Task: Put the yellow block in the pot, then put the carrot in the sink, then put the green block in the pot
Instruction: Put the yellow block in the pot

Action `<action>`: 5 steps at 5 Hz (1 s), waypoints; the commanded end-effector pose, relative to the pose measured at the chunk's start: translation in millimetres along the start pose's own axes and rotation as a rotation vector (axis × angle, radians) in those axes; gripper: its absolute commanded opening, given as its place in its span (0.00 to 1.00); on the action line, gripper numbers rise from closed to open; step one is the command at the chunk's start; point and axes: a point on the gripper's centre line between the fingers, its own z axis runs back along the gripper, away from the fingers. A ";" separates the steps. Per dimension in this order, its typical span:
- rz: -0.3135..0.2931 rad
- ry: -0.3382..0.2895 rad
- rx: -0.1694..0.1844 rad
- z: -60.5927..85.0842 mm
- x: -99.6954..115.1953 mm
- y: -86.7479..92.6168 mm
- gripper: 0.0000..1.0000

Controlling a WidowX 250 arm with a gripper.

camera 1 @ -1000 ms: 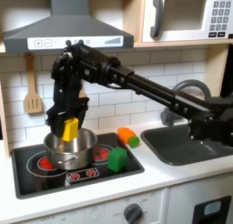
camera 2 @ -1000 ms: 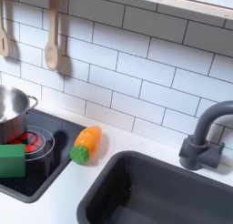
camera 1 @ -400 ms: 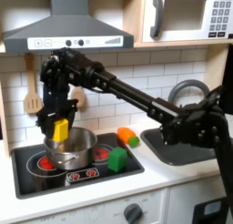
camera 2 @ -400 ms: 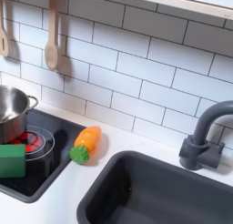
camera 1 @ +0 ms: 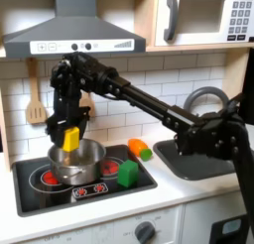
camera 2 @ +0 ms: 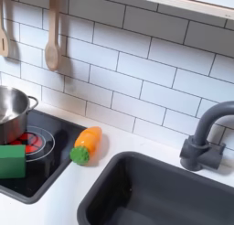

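We see a black glass stovetop (camera 1: 99,183) with red ring burners set into a white countertop (camera 1: 189,188), its edge also showing in the second exterior view (camera 2: 41,146). Above it hangs a grey metal range hood (camera 1: 74,32) with a row of small control buttons. To the first exterior view's right sits a white toy microwave (camera 1: 206,17) with a keypad and a small clock display. The wall is white subway tile (camera 2: 146,73) in both exterior views. Two light wooden utensils hang against it: a slotted spatula (camera 1: 36,107) in the first exterior view, and a wooden spoon (camera 2: 52,37) in the second exterior view. A round grey knob (camera 1: 146,231) sits on the white cabinet front.
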 end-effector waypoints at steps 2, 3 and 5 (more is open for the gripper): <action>-0.009 0.040 0.007 -21.8 -7.4 -0.6 0.00; -0.017 0.061 0.013 -33.6 -13.8 1.8 0.00; -0.017 0.092 0.013 -52.4 -21.4 6.9 0.00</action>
